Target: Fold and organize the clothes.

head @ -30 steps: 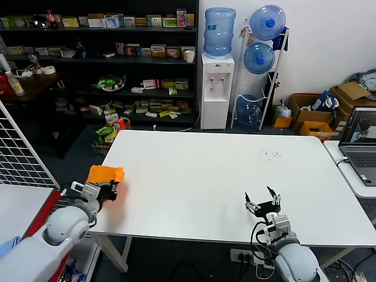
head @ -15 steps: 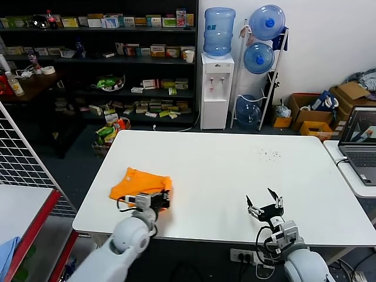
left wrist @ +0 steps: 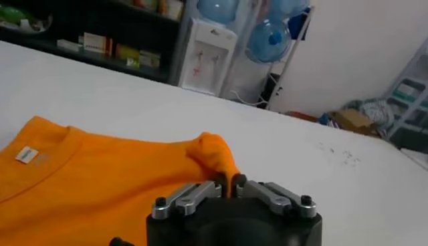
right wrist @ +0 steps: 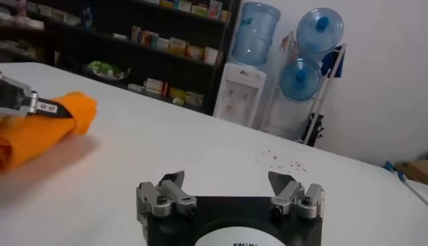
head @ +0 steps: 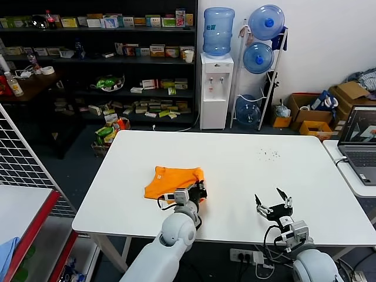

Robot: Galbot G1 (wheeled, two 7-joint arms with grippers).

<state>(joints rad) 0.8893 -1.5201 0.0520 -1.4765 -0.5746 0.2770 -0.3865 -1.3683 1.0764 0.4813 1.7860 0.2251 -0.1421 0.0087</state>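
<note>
White table [head: 235, 176] carries small dark specks [head: 270, 155] toward its far right. Behind it: stocked shelves [head: 100, 64], water dispenser [head: 217, 73], bottle rack [head: 258, 64], cardboard boxes [head: 314, 114]. Laptop [head: 359, 144] open at right. Wire grid [head: 20, 155] at left.

Even, bright overhead room light; the white counter [head: 235, 176] reads clean with mild sheen, no harsh glare. Soft shadow under the orange shirt [right wrist: 40, 130] in the right wrist view. Both wrist views soften toward the background shelves [head: 100, 59].
</note>
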